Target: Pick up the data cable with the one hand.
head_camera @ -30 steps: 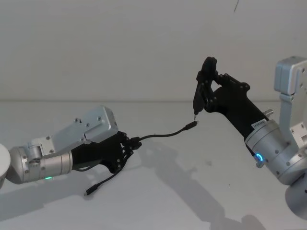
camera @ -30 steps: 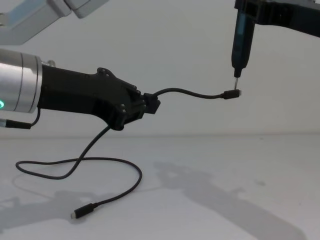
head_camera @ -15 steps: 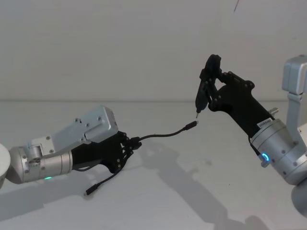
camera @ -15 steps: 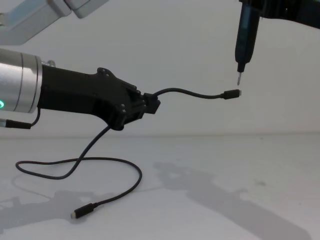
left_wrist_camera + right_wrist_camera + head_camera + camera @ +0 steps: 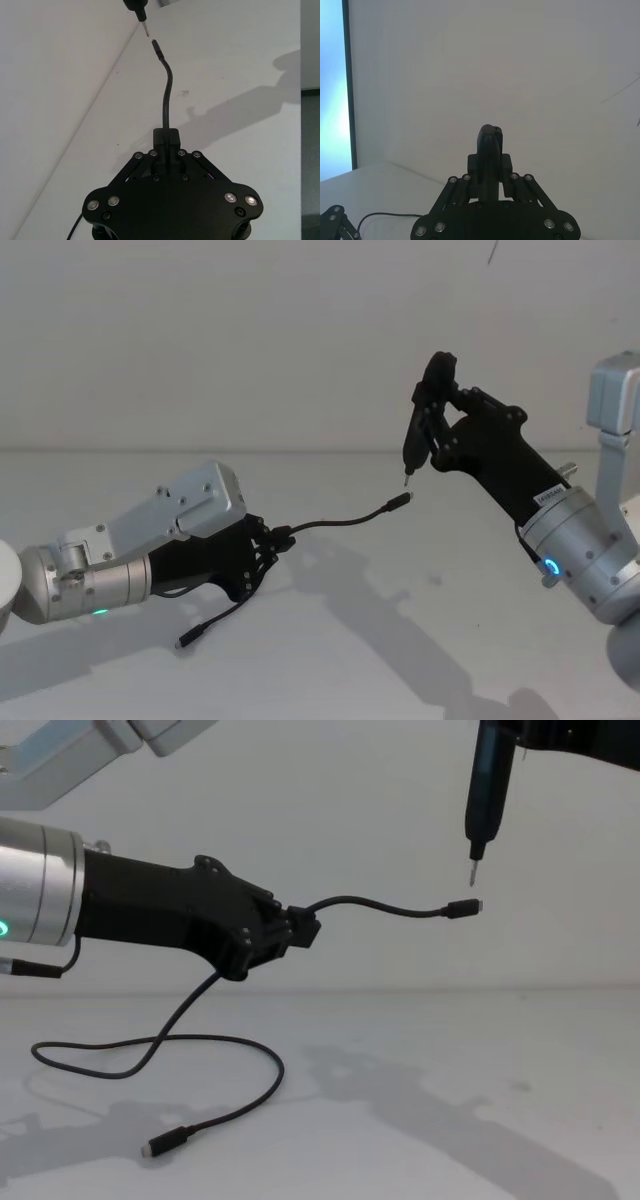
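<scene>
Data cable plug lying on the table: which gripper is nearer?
Left. The left gripper hangs above the plug, shut on the data cable; the right gripper is raised far across.

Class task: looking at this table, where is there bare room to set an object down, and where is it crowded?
Bare: the table right of the data cable, beneath its raised plug. Crowded: the near left, where the cable loops under the left claw, and the air around the pen-like tool in the right claw.

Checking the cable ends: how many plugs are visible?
2: one plug raised in the air beyond the left hand, beneath the pen-like tool; the other plug lying on the table.
</scene>
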